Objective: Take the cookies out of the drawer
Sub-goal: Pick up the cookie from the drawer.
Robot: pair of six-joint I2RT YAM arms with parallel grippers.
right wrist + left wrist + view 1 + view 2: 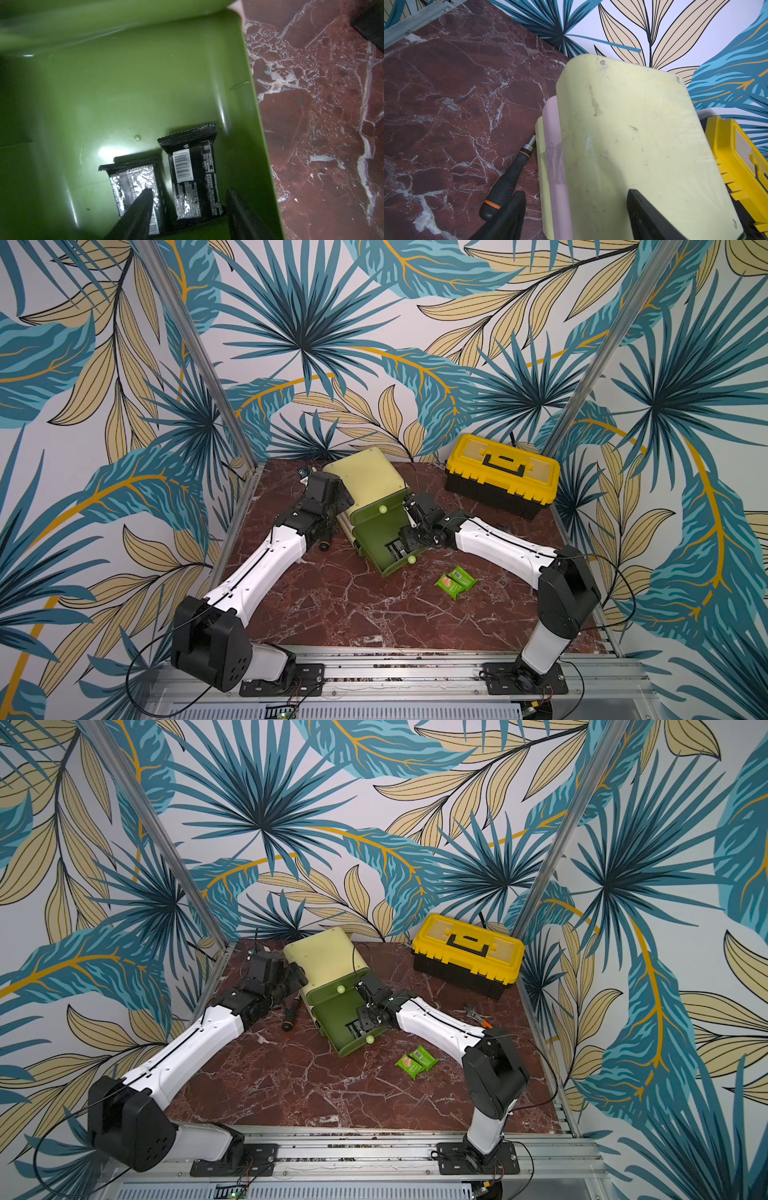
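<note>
Two black cookies (193,176) (133,182) lie side by side on the floor of the dark green drawer (124,93), which is pulled out of a pale cabinet (370,477) lying on the table. My right gripper (189,190) reaches into the drawer (374,535), open. One finger hangs over the left packet and the other stands beside the barcode packet. Two green cookies (456,581) (416,1061) rest on the marble in front of the drawer. My left gripper (575,192) is open at the cabinet's (633,124) side, one finger over its top and the other beside it.
A black screwdriver (506,182) with an orange ring lies along the cabinet's left side (326,539). A yellow toolbox (500,472) stands at the back right. Orange-handled pliers (478,1015) lie behind my right arm. Patterned walls enclose the table.
</note>
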